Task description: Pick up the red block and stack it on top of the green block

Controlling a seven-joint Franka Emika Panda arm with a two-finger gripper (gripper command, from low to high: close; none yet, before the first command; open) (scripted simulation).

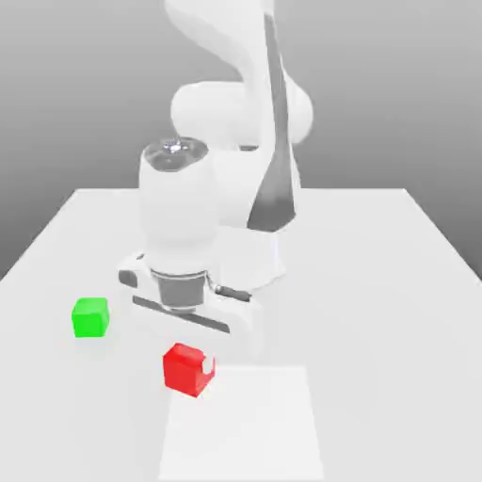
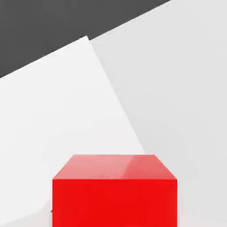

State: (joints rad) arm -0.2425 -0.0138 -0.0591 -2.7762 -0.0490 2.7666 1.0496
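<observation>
Red block gripped, stacking not yet done.

We judge the tool [image 1: 194, 365] pinched onto the red block [image 1: 184, 368], which is held clear of the bench [image 1: 377, 282], near its front edge. The green block [image 1: 90, 317] stands apart toward the exterior view's left, top bare, so carrying and placing remain. The bench is plain white with a paler square patch [image 1: 254, 433]; behind it, a bare grey backdrop.
</observation>
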